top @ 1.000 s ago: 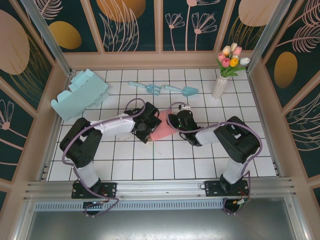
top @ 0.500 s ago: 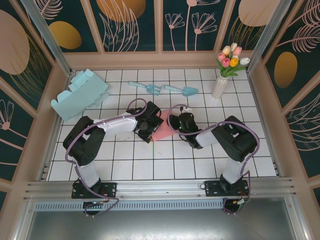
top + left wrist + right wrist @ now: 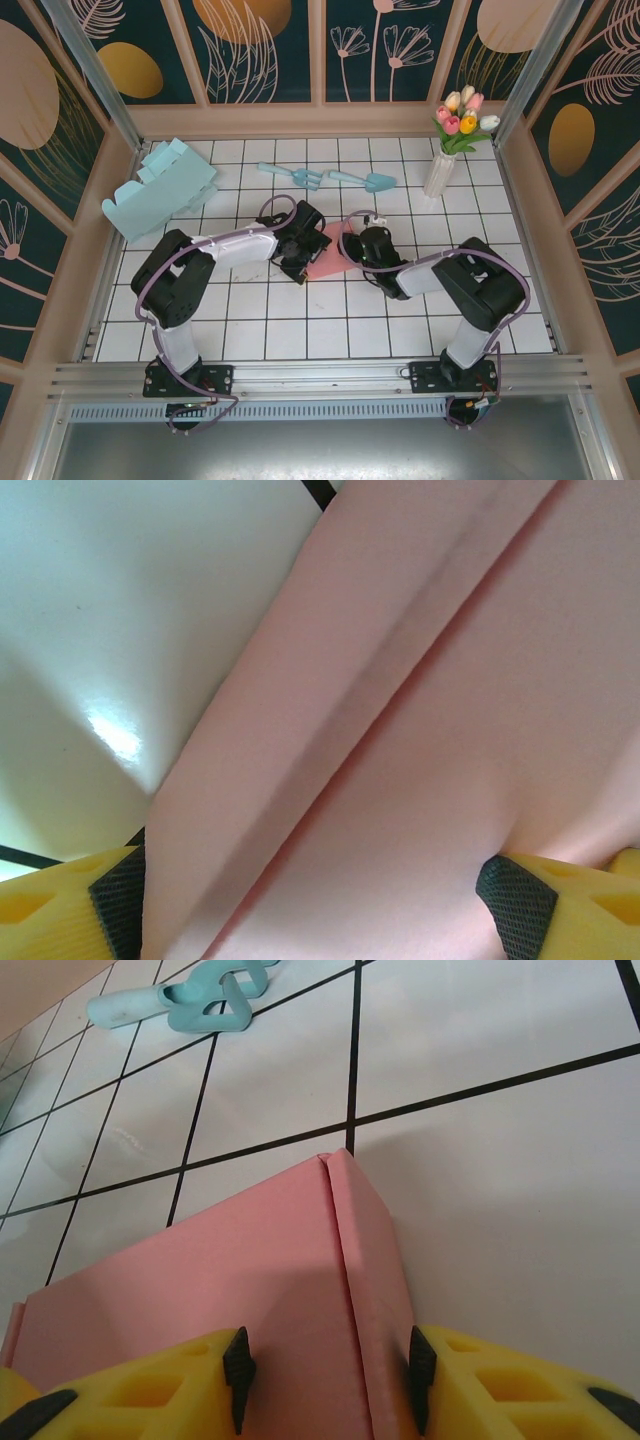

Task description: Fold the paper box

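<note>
The pink paper box lay partly folded near the middle of the tiled table, flanked by both arms. My left gripper stood wide, with a creased panel spanning pad to pad — I judged it clamped on the box to steady it. My right gripper straddled the folded corner, probably to press that wall upright; whether it was squeezing or loose, I could not tell. A teal garden tool lay well beyond.
</note>
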Robot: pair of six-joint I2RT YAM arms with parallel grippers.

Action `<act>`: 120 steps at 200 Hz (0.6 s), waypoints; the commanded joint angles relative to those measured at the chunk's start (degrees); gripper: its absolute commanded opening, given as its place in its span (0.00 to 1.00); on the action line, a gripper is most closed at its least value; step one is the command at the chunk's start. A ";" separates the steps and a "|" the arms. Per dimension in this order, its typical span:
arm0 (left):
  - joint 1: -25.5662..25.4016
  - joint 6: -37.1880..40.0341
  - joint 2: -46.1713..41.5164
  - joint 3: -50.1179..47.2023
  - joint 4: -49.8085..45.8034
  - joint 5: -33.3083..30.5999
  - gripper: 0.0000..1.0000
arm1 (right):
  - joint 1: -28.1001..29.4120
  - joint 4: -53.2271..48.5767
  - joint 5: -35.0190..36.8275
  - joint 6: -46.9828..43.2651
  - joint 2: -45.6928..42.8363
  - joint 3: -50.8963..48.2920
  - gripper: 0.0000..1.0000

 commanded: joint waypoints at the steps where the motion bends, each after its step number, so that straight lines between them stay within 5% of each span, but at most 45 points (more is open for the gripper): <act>1: 0.24 0.38 2.48 -1.78 2.46 0.03 0.88 | 2.46 -7.46 -4.60 -2.48 -1.63 0.41 0.51; 120: 1.99 4.23 1.36 -4.72 -1.75 -2.83 0.88 | 2.48 -24.31 0.01 -9.85 -18.48 -1.33 0.57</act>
